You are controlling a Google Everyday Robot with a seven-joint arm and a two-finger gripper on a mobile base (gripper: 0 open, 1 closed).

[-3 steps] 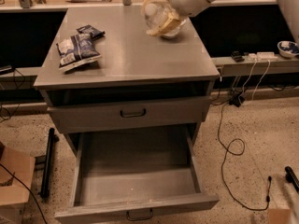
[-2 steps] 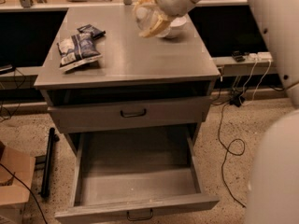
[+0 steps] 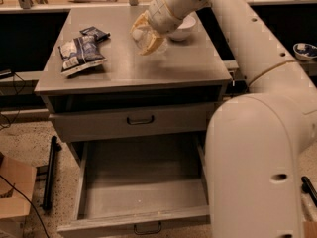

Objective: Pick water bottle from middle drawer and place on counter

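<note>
My gripper (image 3: 147, 34) hangs just above the middle of the grey counter (image 3: 163, 67), its tan fingers shut on the clear water bottle (image 3: 144, 37), which is held tilted. The bottle's cap is hidden by the fingers. The middle drawer (image 3: 143, 185) stands pulled out at the bottom of the view, with a bare grey floor and a dark loop handle (image 3: 147, 228) on its front edge.
A white bowl (image 3: 181, 29) sits on the counter right behind the gripper. Two snack bags (image 3: 79, 53) lie on the counter's left part. The shallower upper drawer front (image 3: 140, 119) is closed. My arm's large white body (image 3: 257, 162) fills the right side. A cardboard box (image 3: 15, 187) stands on the floor at left.
My gripper with the bottle has moved left and toward the counter's front, uncovering the white bowl. The arm has swung in and now fills the right side of the view.
</note>
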